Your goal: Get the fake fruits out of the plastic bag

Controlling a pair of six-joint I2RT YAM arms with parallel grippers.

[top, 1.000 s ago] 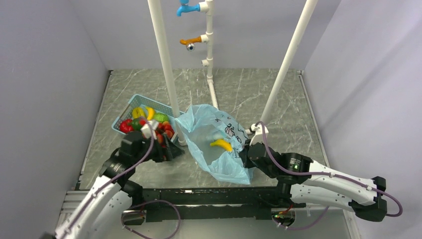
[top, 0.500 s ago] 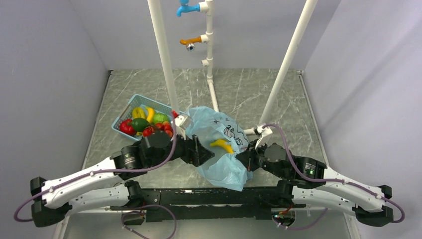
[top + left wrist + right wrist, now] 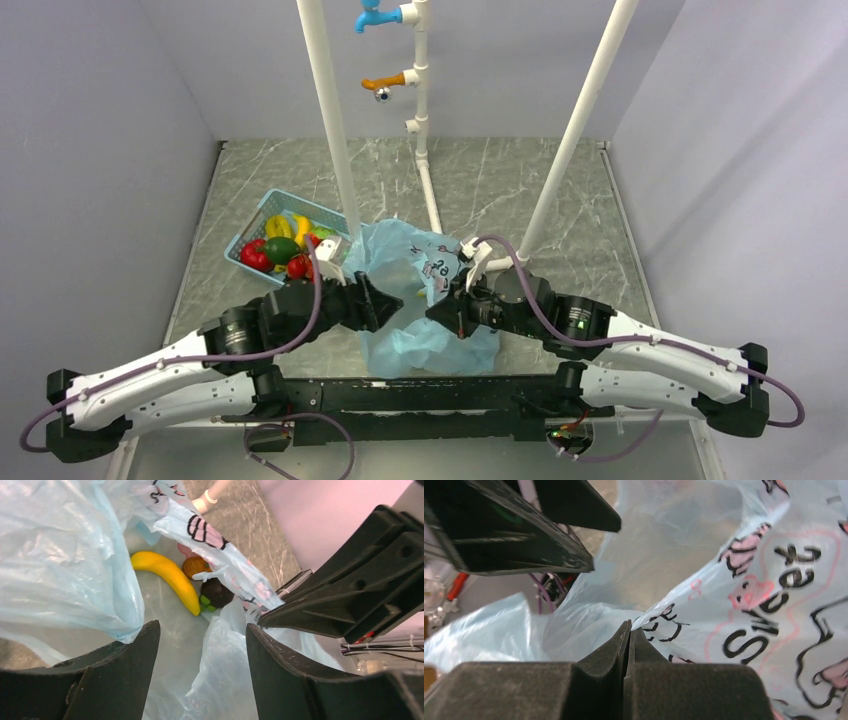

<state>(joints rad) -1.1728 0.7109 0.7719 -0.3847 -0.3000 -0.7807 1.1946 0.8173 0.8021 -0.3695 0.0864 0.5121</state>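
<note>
Fruit retrieval under way: our right gripper [image 3: 628, 630], jaws together, pinches the plastic bag [image 3: 60, 555] open; our left gripper [image 3: 201, 628], jaws apart, faces fake fruits [image 3: 196, 566] inside. Next, we judge: reach deeper, close.

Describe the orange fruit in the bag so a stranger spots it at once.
Find the crinkly light-blue bag with black lettering and look into its open mouth. At the bottom lies a yellow banana, with two round fruits beside it. The orange fruit is the paler, glossy orange one; its neighbour is a dark brown fruit.
</note>
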